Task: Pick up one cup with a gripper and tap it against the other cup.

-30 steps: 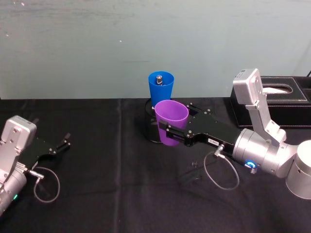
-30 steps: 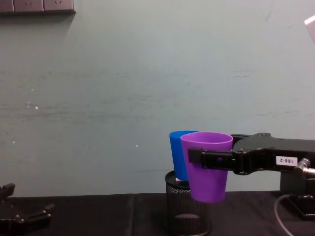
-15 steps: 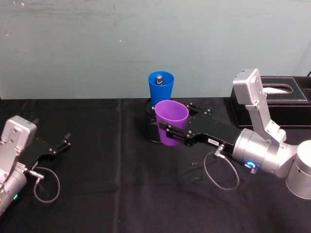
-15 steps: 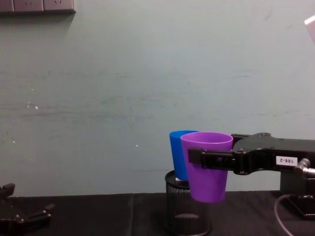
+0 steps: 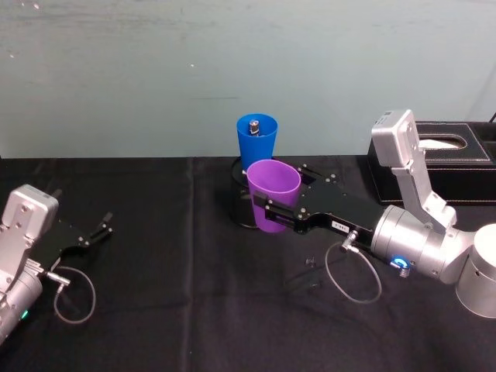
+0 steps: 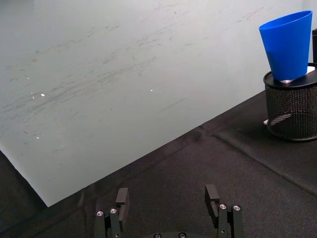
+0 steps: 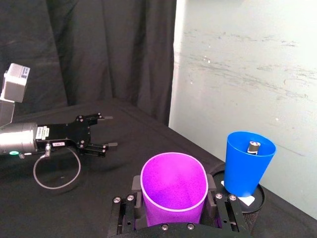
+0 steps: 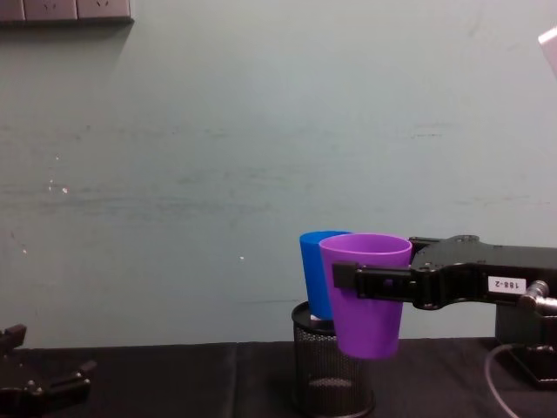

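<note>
Presently the right hand (image 5: 270, 212) is clamped on the purple cup (image 8: 365, 296), one finger on each side of its wall. The cup is upright and held off the black tabletop (image 5: 178, 310). It hangs just in front of the blue cup (image 5: 256, 142), which sits on the closed top of an upturned black wire-mesh pen holder (image 6: 291, 111); the right wrist view shows a narrow gap between the cups. A small metal piece (image 7: 253, 147) lies inside the blue one. Left hand (image 5: 105, 225) — fingers spread, holding nothing — is low at the tabletop's left side.

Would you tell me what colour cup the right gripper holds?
A purple cup, clearest in the right wrist view.
</note>
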`<action>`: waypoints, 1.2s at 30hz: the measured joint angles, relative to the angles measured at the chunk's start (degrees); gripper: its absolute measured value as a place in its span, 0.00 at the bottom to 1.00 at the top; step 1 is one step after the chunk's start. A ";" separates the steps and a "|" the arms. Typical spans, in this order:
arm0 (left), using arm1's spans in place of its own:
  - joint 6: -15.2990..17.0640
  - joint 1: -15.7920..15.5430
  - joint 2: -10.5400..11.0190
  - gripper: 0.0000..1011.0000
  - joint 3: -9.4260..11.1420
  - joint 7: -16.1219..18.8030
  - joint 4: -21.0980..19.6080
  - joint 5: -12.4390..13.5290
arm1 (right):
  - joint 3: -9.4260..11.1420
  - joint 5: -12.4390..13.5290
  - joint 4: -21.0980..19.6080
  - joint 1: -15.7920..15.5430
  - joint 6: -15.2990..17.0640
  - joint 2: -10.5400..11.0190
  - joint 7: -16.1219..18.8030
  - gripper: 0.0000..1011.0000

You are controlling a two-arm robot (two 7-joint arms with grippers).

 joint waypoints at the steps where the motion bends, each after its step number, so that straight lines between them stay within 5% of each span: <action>1: 0.00 0.00 0.00 0.99 0.00 0.00 0.00 0.00 | 0.00 0.00 0.00 0.00 0.00 0.00 0.00 0.71; 36: 0.00 0.00 0.00 0.99 0.00 0.00 0.00 0.00 | 0.00 0.00 0.00 0.00 0.00 0.00 0.00 0.71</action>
